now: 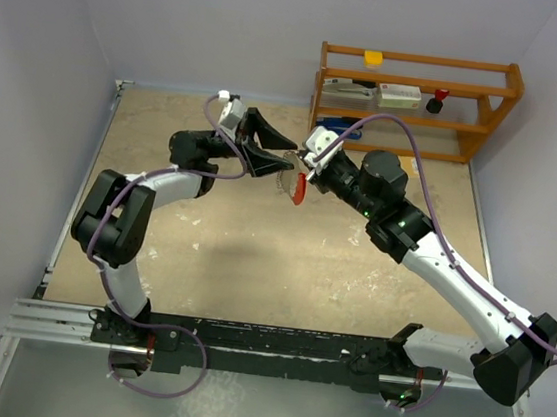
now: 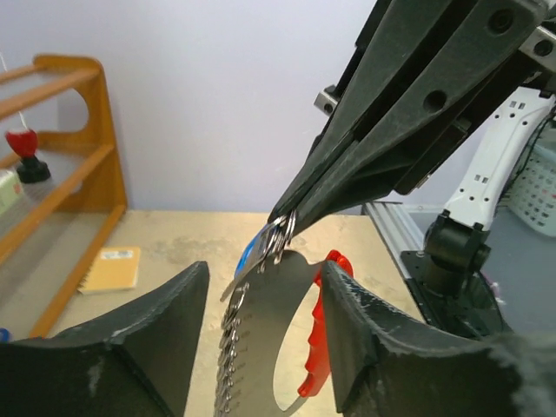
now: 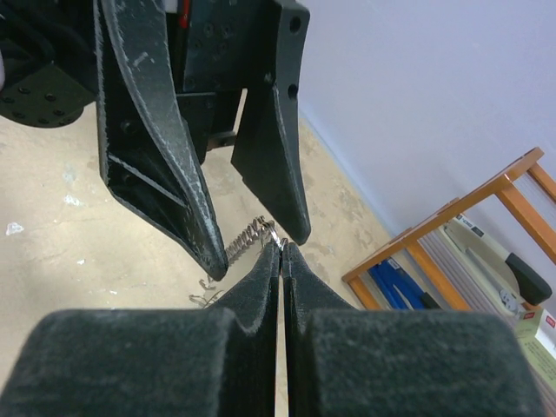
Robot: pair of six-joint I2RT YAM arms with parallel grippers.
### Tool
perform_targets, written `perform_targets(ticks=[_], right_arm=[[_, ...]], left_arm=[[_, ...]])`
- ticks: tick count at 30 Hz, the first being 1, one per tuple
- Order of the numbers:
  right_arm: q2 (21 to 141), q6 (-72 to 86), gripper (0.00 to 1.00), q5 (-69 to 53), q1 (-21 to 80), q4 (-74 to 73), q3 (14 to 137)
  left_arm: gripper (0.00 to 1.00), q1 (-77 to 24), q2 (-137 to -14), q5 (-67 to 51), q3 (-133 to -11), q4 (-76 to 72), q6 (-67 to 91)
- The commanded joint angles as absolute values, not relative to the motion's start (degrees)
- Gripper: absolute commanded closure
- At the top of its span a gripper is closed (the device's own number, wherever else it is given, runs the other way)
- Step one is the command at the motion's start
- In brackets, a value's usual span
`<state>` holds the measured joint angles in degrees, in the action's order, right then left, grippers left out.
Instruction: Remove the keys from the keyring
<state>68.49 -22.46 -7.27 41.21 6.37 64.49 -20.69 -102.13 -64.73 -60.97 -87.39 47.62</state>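
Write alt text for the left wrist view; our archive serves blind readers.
The right hand, shut, pinches the keyring from above, its chain and red fob dangling between the open fingers of the left hand. A blue-headed key shows at the ring; a wooden shelf stands left.

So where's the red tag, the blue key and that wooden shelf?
red tag (image 2: 314, 365): left wrist view, on its red rim.
blue key (image 2: 247, 257): left wrist view, on its blue plastic head.
wooden shelf (image 1: 446, 62): top external view, on its top rail.
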Motion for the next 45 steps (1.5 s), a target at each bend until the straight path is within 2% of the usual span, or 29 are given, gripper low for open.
perform_targets(ticks=[1, 9, 14, 16, 19, 23, 26, 28, 30, 39, 45], right_arm=[[66.02, -22.02, 1.00, -8.43, 41.37, 10.61, 66.27], [66.47, -22.02, 1.00, -8.26, 41.33, 12.19, 66.27], [67.72, -21.97, 1.00, -8.16, 41.31, 13.54, 66.56], [68.29, -21.97, 1.00, -7.77, 41.36, 14.27, 66.62], [68.97, -21.96, 1.00, -7.52, 41.31, 15.47, 66.62], [69.81, -21.78, 1.00, -7.08, 41.39, 16.86, 66.68], [70.25, -21.61, 1.00, -6.13, 41.38, 18.48, 66.36], [70.46, -21.44, 1.00, -5.83, 41.34, 19.16, 66.32], [70.65, -21.49, 1.00, -5.32, 41.38, 19.18, 66.44], [67.22, -25.07, 1.00, 2.11, 41.36, 18.72, 63.95], [64.85, -27.31, 1.00, 7.17, 41.35, 20.24, 61.72]], left_arm=[[0.52, -20.44, -104.26, -66.25, -62.40, -98.65, 53.11], [0.62, -20.57, -104.94, -66.60, -62.59, -98.66, 53.26], [0.78, -21.46, -105.04, -66.15, -62.58, -98.59, 53.09], [0.82, -21.91, -104.89, -66.63, -62.58, -98.61, 52.98], [0.82, -22.19, -104.49, -66.80, -62.51, -98.62, 53.13], [0.74, -22.57, -104.03, -66.73, -62.25, -98.61, 53.19], [0.73, -22.79, -104.39, -66.73, -62.02, -98.61, 53.22], [0.80, -23.05, -104.81, -66.64, -61.80, -98.62, 53.05], [1.00, -23.28, -105.02, -66.50, -61.61, -98.65, 52.39], [1.00, -18.08, -106.53, -66.35, -62.50, -98.63, 53.07], [1.00, -14.45, -110.93, -75.96, -70.39, -98.61, 64.48]])
